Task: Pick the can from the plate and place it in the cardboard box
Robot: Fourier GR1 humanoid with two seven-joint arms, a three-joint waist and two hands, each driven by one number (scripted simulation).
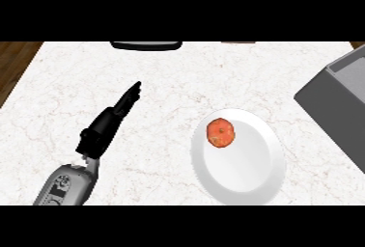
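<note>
One can (221,133) right of robot hand (107,125)

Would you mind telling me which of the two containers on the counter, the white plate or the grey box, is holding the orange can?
The white plate holds the orange can, which rests on its upper-left part; the grey box sits apart at the right edge.

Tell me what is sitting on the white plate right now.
One orange-red can sits on the upper left part of the white plate; the rest of the plate shows bare. What is under the can is hidden by it.
</note>
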